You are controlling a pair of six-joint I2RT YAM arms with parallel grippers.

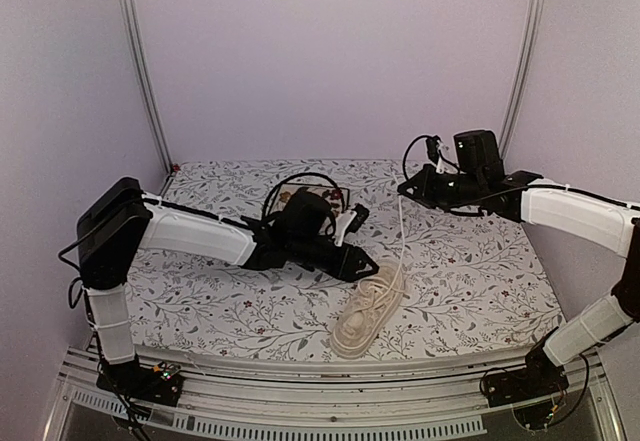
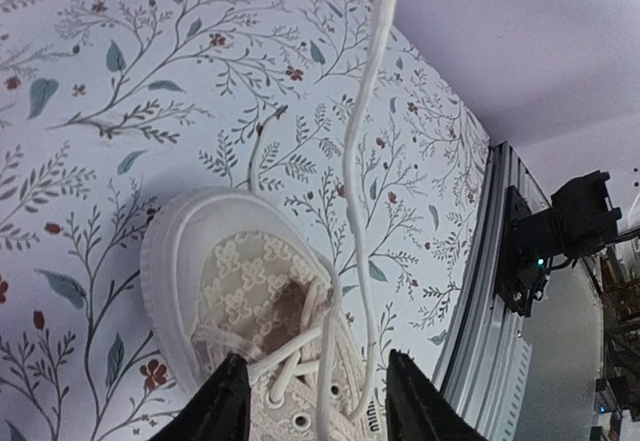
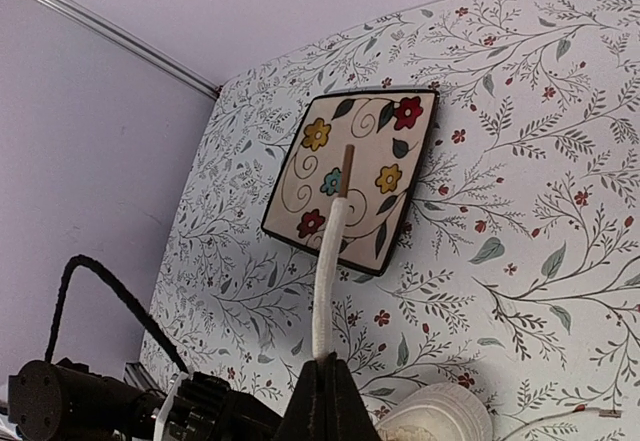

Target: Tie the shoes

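Observation:
The cream sneaker [image 1: 368, 313] lies on the floral cloth near the front edge, toe toward me. My right gripper [image 1: 408, 191] is shut on one cream lace [image 1: 402, 236], drawn taut upward from the shoe. In the right wrist view the lace's end [image 3: 330, 261] sticks out past the shut gripper [image 3: 325, 376] in front of the plate. My left gripper [image 1: 370, 269] hovers open just above the shoe's lacing; in the left wrist view [image 2: 320, 406] its jaws straddle the eyelets, the shoe [image 2: 225, 281] and the taut lace [image 2: 358, 161]. The other lace end [image 2: 262, 131] lies on the cloth.
A square floral plate with a dark rim [image 3: 355, 176] sits at the back of the cloth, partly hidden behind my left arm in the top view [image 1: 322, 197]. The metal table rail [image 2: 495, 291] runs close beside the shoe.

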